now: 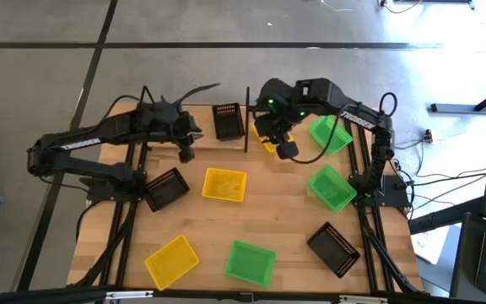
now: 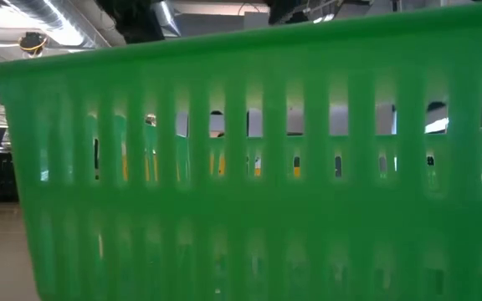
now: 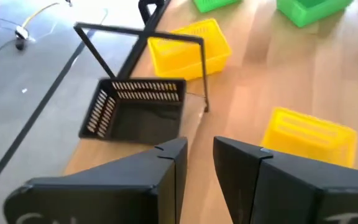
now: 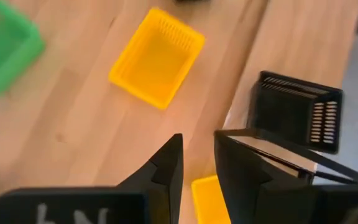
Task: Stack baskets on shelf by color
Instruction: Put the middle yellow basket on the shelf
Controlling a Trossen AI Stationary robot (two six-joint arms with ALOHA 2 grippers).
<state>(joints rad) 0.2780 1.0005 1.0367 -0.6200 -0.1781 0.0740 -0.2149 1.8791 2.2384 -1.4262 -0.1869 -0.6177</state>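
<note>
- My right gripper [image 4: 197, 140] hangs at the far middle of the table, fingers a little apart with nothing between them; a yellow basket [image 1: 265, 138] lies directly beneath it, partly hidden by the wrist, and I cannot tell whether they touch
- My left gripper [image 3: 201, 146] hovers just left of centre, jaws likewise slightly parted and empty; the closest basket ahead of it is the black basket [image 3: 135, 112], sitting inside the shelf [image 1: 246, 122] frame at the far edge
- That shelf runs along the far edge of the table; its thin black rods stand between my two grippers, and the black basket sits just left of the right-hand post
- Open wood lies between the arms and toward the near middle; the table edges left and right are lined by the arms' dark bases and cables
- Loose baskets around: a centre yellow basket [image 1: 224, 184] just near of both grippers; a second black basket [image 1: 167, 187] to its left, below my left arm; two green baskets [image 1: 332, 187] on the right, one far, one mid-table — both under or beside my right arm
- Near edge: a near yellow basket [image 1: 172, 259] on the left, a near green basket [image 1: 251, 262] in the middle, a third black basket [image 1: 336, 247] on the right
- The near green basket fills the low view almost entirely
</note>
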